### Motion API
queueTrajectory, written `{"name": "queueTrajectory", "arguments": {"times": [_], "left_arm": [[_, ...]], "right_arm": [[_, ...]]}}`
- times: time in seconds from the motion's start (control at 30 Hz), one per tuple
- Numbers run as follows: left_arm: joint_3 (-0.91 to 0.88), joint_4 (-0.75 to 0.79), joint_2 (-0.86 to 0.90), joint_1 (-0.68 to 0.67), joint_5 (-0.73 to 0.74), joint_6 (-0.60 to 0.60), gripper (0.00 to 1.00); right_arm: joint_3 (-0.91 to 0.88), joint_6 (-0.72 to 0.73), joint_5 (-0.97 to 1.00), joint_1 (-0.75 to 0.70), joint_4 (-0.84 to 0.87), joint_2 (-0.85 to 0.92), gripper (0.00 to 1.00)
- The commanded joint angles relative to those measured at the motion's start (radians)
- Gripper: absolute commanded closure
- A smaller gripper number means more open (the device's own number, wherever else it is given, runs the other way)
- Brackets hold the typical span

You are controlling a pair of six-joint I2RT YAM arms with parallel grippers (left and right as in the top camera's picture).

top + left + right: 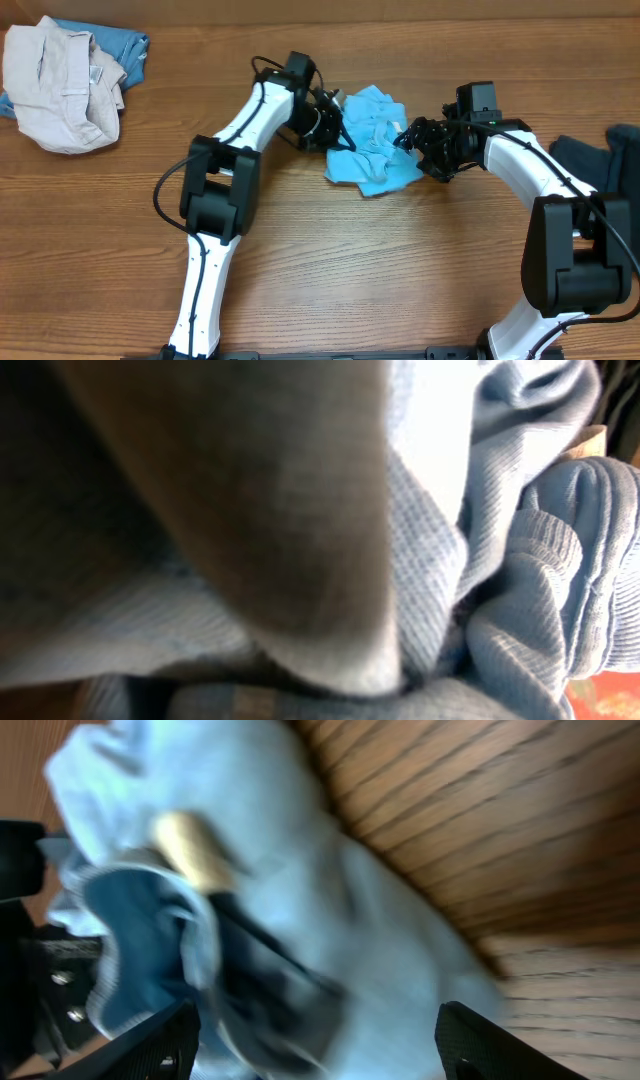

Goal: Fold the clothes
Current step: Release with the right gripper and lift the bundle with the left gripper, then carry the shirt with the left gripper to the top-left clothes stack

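Sky-blue T-shirt (372, 150) lying crumpled mid-worktop (350, 270), showing no clear long axis. Left claw (338, 125) touching its left edge, right claw (408, 135) its right edge, both equally near. Right wrist view showing fingers (160, 1045) standing apart, cloth between. Left wrist view showing only fabric, so cannot tell left claw's state.

Blocked on the left of the T-shirt (372, 140) by the left gripper (335, 125) and its arm, slanting toward the near edge. Blocked on the T-shirt's right by the right gripper (410, 138) and its white arm. Open behind the T-shirt across bare table (400, 50). Open in front of the T-shirt too, between both arms. Well left of the T-shirt, a heaped beige garment (60, 85); well right, a dark navy garment (600, 160).
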Motion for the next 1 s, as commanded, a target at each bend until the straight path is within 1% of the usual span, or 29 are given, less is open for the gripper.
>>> {"name": "queueTrajectory", "arguments": {"times": [0.0,0.1,0.17,0.23,0.3,0.4,0.47,0.57,0.63,0.67,0.7,0.8,0.9,0.97], "left_arm": [[0.036,0.01,0.001,0.121,0.011,0.006,0.96],[0.08,0.001,-0.018,0.227,0.017,0.005,0.96],[0.101,0.001,-0.032,0.281,0.043,0.006,0.96],[0.151,-0.034,-0.039,0.338,0.047,0.053,0.96],[0.191,-0.079,-0.039,0.386,0.018,0.054,0.96],[0.196,-0.119,-0.04,0.446,0.002,0.063,0.96],[0.216,-0.133,-0.051,0.48,0.0,0.116,0.96],[0.327,-0.181,-0.061,0.534,-0.012,0.122,0.96],[0.455,-0.238,-0.064,0.583,-0.016,0.122,0.96],[0.496,-0.256,-0.064,0.598,-0.016,0.117,0.96],[0.569,-0.274,-0.064,0.629,-0.016,0.082,0.96],[0.691,-0.283,-0.064,0.718,-0.016,0.007,0.96],[0.747,-0.278,-0.064,0.811,-0.014,-0.023,0.96],[0.759,-0.239,-0.064,0.871,0.007,-0.057,0.96]], "right_arm": [[0.011,0.003,0.002,-0.037,-0.029,-0.01,0.2],[0.011,-0.009,0.002,-0.092,-0.085,-0.01,0.2],[0.011,-0.049,0.002,-0.111,-0.115,-0.01,0.2],[0.011,-0.057,0.029,-0.117,-0.14,-0.01,0.2],[0.011,-0.057,0.028,-0.117,-0.14,-0.01,0.2],[0.011,-0.057,0.028,-0.117,-0.153,-0.01,0.2],[0.011,-0.057,0.028,-0.117,-0.159,-0.01,0.2],[0.011,-0.06,0.029,-0.117,-0.167,-0.01,0.2],[0.011,-0.076,0.029,-0.117,-0.174,-0.01,0.2],[0.011,-0.076,0.029,-0.117,-0.175,-0.01,0.2],[0.011,-0.076,0.029,-0.117,-0.181,-0.01,0.2],[0.011,-0.084,0.029,-0.117,-0.194,-0.01,0.2],[0.011,-0.103,0.032,-0.117,-0.204,-0.01,0.2],[0.011,-0.102,0.032,-0.117,-0.208,-0.01,0.2]]}}
